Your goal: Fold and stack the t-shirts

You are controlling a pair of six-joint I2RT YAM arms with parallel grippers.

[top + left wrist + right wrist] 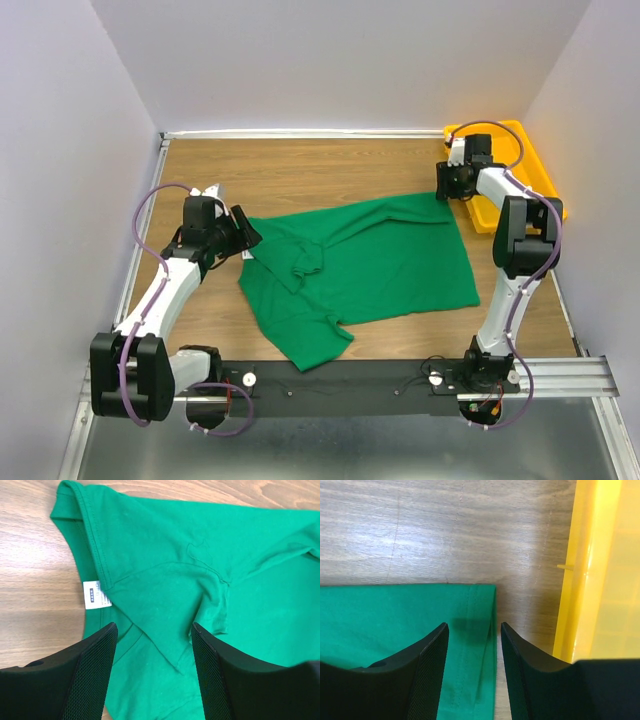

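t-shirt (370, 265): 1, green | tray (535, 150): 1, yellow | left gripper (153, 627), right gripper (474, 626): both parted, empty

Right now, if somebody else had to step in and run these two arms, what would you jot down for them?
Tools: left tool open, holding nothing, over the neck-label end of the green t-shirt. The right tool is open over the shirt's far right hem corner, beside the yellow tray.
Shirt: spread on the table, rumpled near the left tool.
Done: no tidy fold, nothing stacked.
Left: fold it, then stack.
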